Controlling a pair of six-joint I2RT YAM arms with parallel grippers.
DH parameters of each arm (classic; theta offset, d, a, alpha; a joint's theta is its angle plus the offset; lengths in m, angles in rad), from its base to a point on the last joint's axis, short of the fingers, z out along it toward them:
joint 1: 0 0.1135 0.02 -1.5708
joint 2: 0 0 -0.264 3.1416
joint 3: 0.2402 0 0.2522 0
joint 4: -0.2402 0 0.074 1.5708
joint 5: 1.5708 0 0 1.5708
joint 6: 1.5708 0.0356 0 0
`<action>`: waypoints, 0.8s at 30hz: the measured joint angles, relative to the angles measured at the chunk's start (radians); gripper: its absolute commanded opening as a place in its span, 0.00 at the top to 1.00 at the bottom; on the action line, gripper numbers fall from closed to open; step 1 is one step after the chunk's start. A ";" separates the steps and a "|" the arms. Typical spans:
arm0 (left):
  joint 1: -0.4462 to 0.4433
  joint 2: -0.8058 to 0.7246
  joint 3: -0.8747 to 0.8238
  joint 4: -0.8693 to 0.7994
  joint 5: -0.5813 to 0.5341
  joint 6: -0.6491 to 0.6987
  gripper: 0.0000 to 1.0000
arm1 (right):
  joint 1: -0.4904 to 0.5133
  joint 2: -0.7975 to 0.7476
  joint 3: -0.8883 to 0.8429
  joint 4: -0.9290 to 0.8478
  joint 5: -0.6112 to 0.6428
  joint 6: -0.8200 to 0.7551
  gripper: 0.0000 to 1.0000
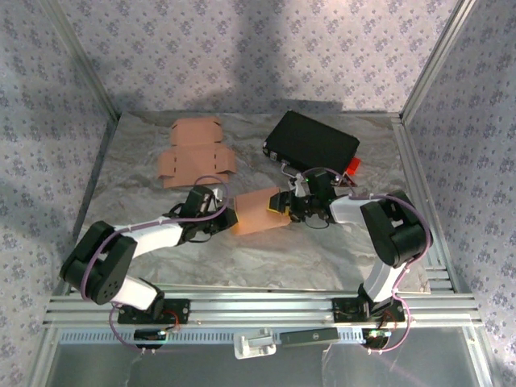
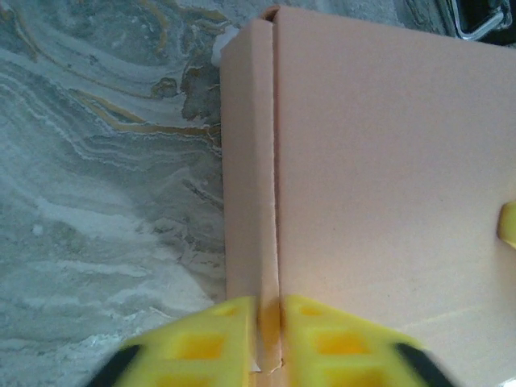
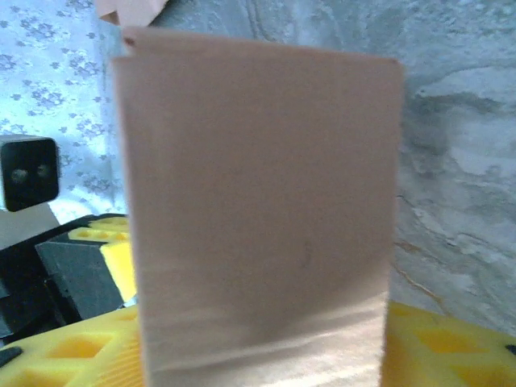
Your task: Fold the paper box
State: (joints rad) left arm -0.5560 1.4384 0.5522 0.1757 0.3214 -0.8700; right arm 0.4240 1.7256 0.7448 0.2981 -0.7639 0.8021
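Marbled table [image 1: 322, 250]. Paper box [image 1: 260, 211] likely light, crease-prone; left end effector [image 2: 268, 322] pinches its wall edge, right end effector [image 3: 258, 322] closes on a single panel.

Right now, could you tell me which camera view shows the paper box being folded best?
The top external view: nearly the whole paper box is visible there, with its overall shape. The left wrist view gives a close-up of one folded edge; the right wrist view gives a single blurred panel.

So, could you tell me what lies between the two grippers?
The paper box lies between the left gripper and the right gripper, in the top view.
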 measured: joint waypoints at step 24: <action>-0.520 -0.159 0.064 -0.195 -0.742 0.962 0.31 | -0.050 -0.017 0.201 -0.414 -0.035 0.227 0.51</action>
State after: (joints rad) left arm -1.0763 1.2793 0.6159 -0.0196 -0.4206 0.0921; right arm 0.3744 1.7088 0.9459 -0.1158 -0.7990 1.0290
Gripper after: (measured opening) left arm 0.684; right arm 0.491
